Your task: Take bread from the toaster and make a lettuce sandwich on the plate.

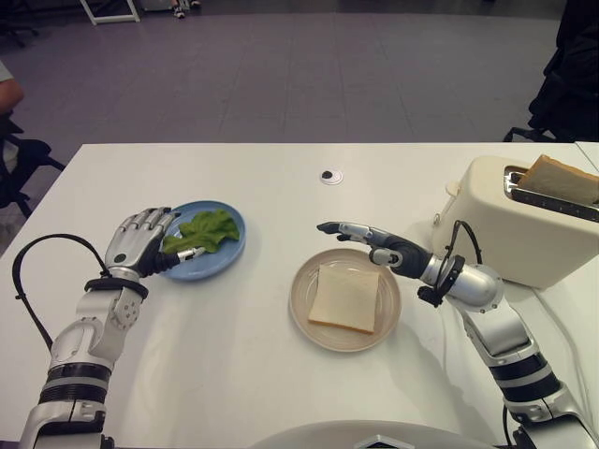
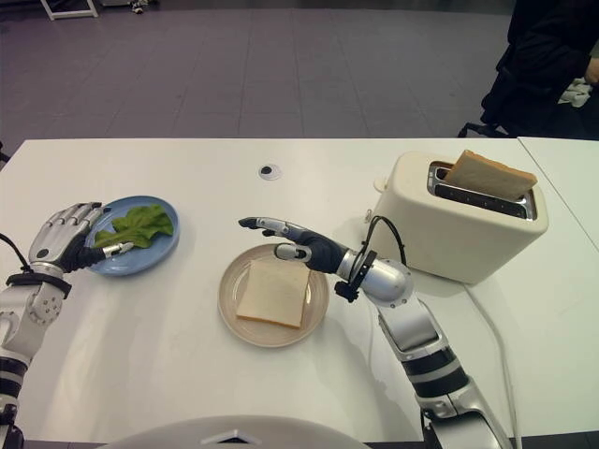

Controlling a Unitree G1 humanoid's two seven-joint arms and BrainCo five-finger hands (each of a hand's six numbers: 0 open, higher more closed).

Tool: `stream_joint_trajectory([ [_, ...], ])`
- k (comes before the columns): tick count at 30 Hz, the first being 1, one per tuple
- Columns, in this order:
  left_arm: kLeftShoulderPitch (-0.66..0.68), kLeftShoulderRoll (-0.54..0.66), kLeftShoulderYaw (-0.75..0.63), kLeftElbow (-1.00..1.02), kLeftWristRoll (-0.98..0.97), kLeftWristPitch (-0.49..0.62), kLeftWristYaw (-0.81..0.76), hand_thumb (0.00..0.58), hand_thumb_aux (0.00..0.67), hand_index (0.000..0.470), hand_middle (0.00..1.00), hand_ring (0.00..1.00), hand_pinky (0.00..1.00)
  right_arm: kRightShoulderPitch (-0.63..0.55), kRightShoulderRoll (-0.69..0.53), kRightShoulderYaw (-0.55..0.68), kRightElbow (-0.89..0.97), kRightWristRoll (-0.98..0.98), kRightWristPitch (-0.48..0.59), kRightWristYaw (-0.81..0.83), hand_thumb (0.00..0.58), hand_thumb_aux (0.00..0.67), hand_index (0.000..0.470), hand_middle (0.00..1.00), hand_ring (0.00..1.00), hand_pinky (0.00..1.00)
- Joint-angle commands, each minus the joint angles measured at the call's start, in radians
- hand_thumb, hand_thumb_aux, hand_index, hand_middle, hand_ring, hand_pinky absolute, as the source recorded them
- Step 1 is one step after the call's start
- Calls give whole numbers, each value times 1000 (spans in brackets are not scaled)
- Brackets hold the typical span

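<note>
One slice of white bread (image 1: 345, 296) lies flat on the beige plate (image 1: 300, 310) at the table's middle. A second slice (image 1: 563, 178) sticks up from the slot of the cream toaster (image 1: 513, 229) at the right. A green lettuce leaf (image 1: 202, 230) rests on the blue plate (image 1: 225, 257) at the left. My left hand (image 1: 142, 241) sits at that plate's left rim, thumb beside the leaf, fingers slightly bent and holding nothing. My right hand (image 1: 367, 239) hovers open and flat over the far edge of the beige plate, fingers stretched to the left.
A small black and white round grommet (image 1: 330, 175) is set in the table behind the plates. A black cable (image 1: 42, 271) loops by my left arm. The toaster stands near the table's right edge.
</note>
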State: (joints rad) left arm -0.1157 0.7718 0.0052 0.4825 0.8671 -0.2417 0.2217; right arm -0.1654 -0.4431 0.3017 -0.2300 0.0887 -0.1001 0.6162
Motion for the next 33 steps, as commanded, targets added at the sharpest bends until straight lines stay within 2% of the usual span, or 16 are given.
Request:
stream_joint_trajectory([
  [1,-65,20,-90,152,43,6,64,216,139,98,0,0,0,43,2,-19,-22,22,-12,17,0,0,0,0,0,0],
  [2,-87,15,-113,198,48,5,82,140,87,61,0,0,0,47,5,-19,-24,24,-15,20,0,0,0,0,0,0],
  [4,-126,7,-154,266,52,1,107,164,102,72,0,0,0,50,11,-20,-27,26,-18,24,0,0,0,0,0,0],
  [5,-139,5,-172,288,49,-5,116,244,160,112,0,0,0,51,14,-21,-28,25,-19,25,0,0,0,0,0,0],
  [6,-152,3,-187,305,45,-11,124,382,279,195,0,0,0,53,15,-23,-29,25,-20,27,0,0,0,0,0,0],
  [8,-167,3,-208,321,34,-20,139,511,439,308,0,0,0,54,18,-27,-29,24,-22,29,0,0,0,0,0,0],
  [10,-174,6,-221,327,17,-31,150,553,525,369,0,0,0,54,20,-30,-28,22,-26,31,0,0,0,0,0,0],
  [11,-175,7,-226,330,7,-38,153,578,636,446,0,0,0,54,21,-31,-28,21,-29,31,0,0,0,0,0,0],
  [12,-176,7,-232,331,0,-44,155,580,670,470,0,0,0,55,22,-31,-28,19,-31,32,0,0,0,0,0,0],
  [19,-163,18,-239,287,-62,-68,157,580,670,470,0,0,0,55,26,-30,-23,9,-52,34,0,0,0,0,0,0],
  [25,-109,57,-208,138,-81,-41,159,580,670,470,0,0,0,55,27,-31,-12,-1,-68,32,0,0,0,0,0,0],
  [30,-3,135,-56,-185,-109,50,121,580,670,470,0,0,0,51,30,-64,-10,3,-87,10,0,0,0,0,0,0],
  [33,49,115,10,-436,-126,91,67,580,670,470,0,0,0,50,28,-121,-2,26,-93,-13,0,0,0,0,0,0],
])
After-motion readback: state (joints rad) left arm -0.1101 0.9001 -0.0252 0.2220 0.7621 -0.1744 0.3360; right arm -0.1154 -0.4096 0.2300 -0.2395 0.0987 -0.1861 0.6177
